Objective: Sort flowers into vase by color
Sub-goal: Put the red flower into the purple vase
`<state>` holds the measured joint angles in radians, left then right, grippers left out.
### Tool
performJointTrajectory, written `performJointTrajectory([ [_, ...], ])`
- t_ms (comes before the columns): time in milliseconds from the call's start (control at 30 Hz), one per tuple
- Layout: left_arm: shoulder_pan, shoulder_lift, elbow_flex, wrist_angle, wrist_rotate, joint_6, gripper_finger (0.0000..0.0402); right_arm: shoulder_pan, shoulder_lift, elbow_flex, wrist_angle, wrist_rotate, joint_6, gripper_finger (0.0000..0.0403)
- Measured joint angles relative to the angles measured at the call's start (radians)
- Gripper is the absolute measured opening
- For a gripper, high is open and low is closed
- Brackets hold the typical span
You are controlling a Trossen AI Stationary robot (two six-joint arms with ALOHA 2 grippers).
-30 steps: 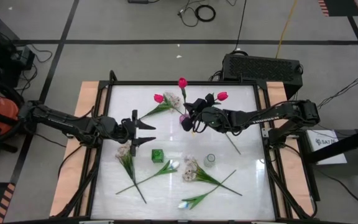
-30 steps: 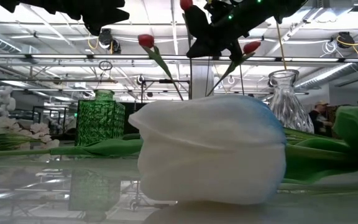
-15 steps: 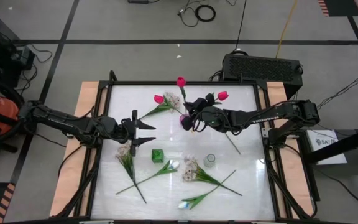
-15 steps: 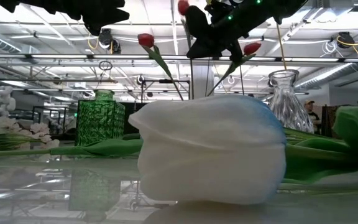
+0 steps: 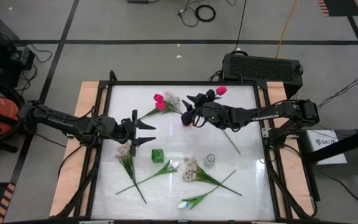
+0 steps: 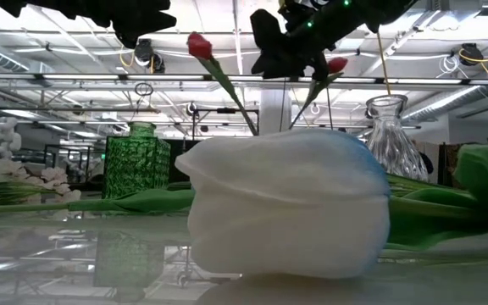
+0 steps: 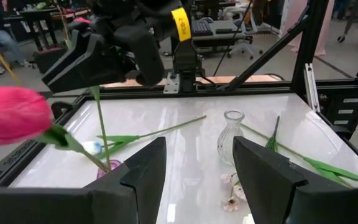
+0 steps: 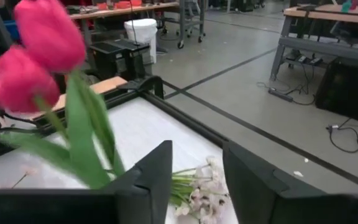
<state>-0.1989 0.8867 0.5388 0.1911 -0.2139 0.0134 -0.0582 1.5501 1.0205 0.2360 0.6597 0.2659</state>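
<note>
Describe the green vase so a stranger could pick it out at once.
On the white table, look just in front of the left gripper, toward the near edge. The green vase stands there, small and square; the clear glass vase to its right is round and colourless.

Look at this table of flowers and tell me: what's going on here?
Two robot arms are sorting artificial flowers into vases. The right hand hovers open over the small purple vase, which holds pink-red tulips; it grips nothing. The left hand waits open at the table's left. White tulips and cream blossom sprays lie on the table near the green glass vase and clear glass vase.
</note>
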Motion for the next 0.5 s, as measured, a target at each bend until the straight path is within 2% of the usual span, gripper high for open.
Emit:
performJointTrajectory([
  [333,0.000,0.000,0.001,-0.025,0.000,0.001,0.0193,0.015,0.000,0.012,-0.002,-0.008,-0.020,0.0192],
  [500,0.000,0.000,0.001,-0.025,-0.005,0.000,0.0193,0.017,-0.012,0.016,-0.003,-0.092,-0.024,0.0223],
])
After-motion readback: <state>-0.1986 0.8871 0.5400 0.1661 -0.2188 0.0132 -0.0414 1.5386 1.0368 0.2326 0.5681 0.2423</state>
